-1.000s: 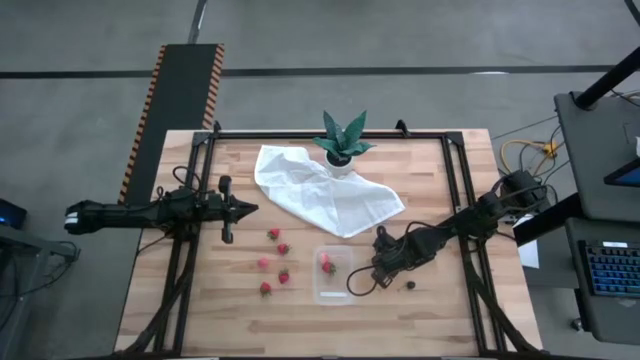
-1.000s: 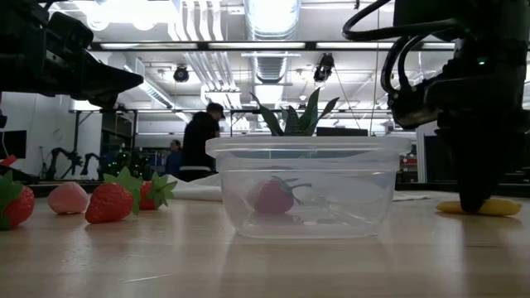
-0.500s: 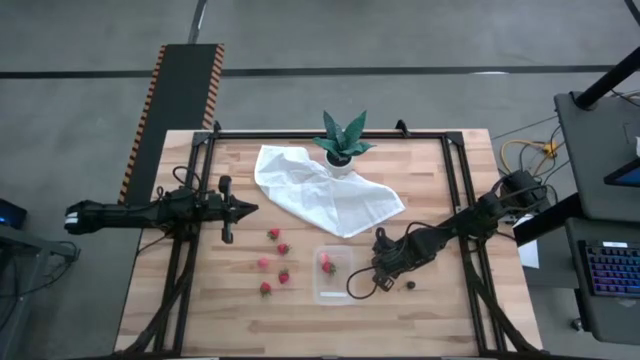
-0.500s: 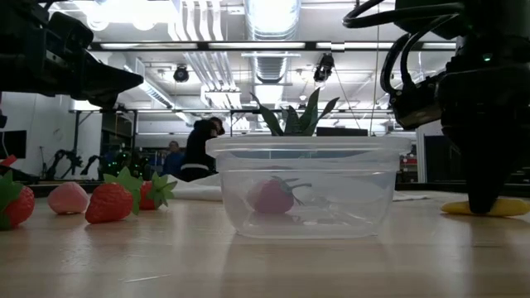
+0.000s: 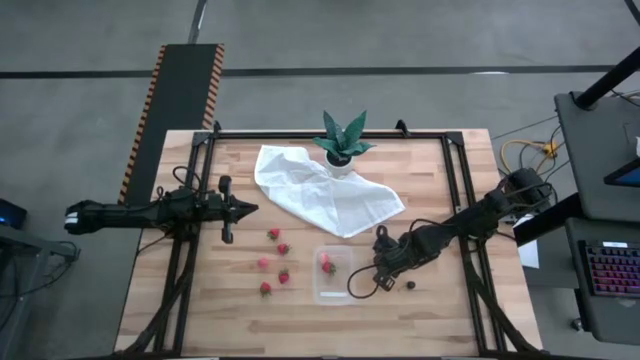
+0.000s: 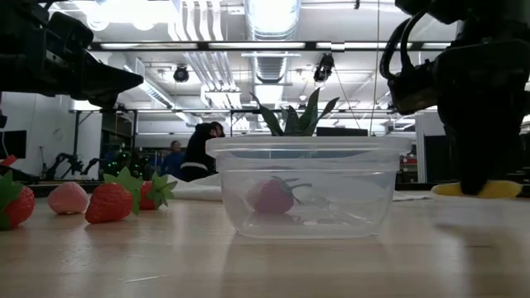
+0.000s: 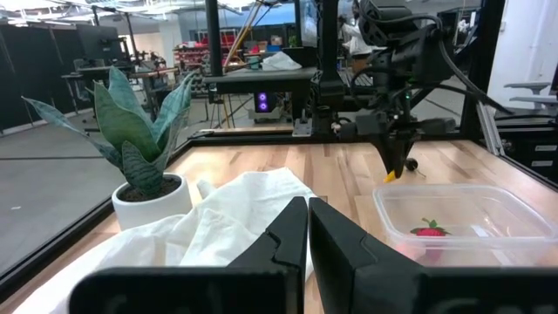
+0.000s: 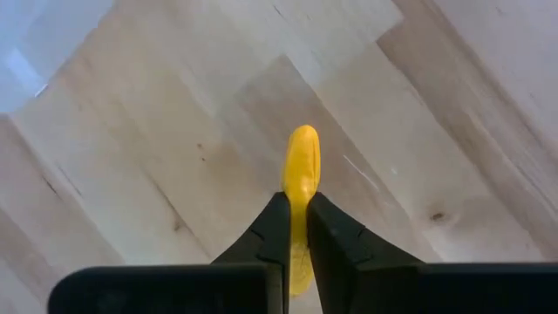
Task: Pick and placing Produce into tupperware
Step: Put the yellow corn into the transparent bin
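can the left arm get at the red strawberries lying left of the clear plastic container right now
Probably yes. The left gripper hangs shut over bare wood, and the red strawberries lie uncovered just ahead, clear of the white cloth and the clear plastic container. It would need to open first.

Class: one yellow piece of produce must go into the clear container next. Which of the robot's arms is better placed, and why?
The right. Its gripper is shut on the yellow piece, lifted just beside the container. The left gripper is shut, empty and waits far off across the table.

White cloth [image 5: 327, 196], potted plant [image 5: 343, 142]
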Tool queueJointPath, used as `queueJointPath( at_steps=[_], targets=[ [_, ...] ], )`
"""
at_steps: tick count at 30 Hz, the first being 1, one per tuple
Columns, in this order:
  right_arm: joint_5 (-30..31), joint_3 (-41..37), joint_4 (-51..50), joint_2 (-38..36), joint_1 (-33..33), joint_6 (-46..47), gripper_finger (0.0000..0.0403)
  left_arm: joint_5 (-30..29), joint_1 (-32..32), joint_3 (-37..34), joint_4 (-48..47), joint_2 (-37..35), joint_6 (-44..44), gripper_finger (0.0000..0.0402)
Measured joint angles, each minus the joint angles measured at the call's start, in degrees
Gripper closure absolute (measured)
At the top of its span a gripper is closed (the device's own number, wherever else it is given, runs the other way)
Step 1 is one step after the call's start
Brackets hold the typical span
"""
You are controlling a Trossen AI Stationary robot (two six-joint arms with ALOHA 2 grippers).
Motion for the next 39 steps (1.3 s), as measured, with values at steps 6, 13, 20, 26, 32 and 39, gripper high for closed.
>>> queueJointPath(
  at_steps=[6, 13, 20, 26, 32, 39],
  targets=[
    [1.65, 2.25, -0.24, 0.0, -0.06, -2.79, 0.0381, 0.01, 0.0, 0.0, 0.0, -0.02, 0.0, 0.0402],
    [4.67, 6.62, -2.74, -0.04, -1.41, -9.18, 0.0381, 0.01, -0.02, 0.0, 0.0, -0.02, 0.0, 0.0402],
    [6.29, 10.97, -4.19, -0.08, -3.22, -15.71, 0.0381, 0.02, -0.01, 0.0, 0.0, -0.02, 0.0, 0.0402],
    [7.93, 15.15, -4.17, -0.04, -4.35, -22.45, 0.0381, 0.02, -0.02, 0.0, 0.0, -0.02, 0.0, 0.0402],
    [9.53, 18.37, -2.57, 0.0, -5.33, -29.18, 0.0381, 0.01, -0.02, 0.0, 0.01, -0.02, 0.0, 0.0402],
    [8.61, 18.0, 3.54, 0.02, -7.27, -34.58, 0.0381, 0.0, 0.0, 0.0, 0.0, -0.02, 0.0, 0.0402]
  ],
)
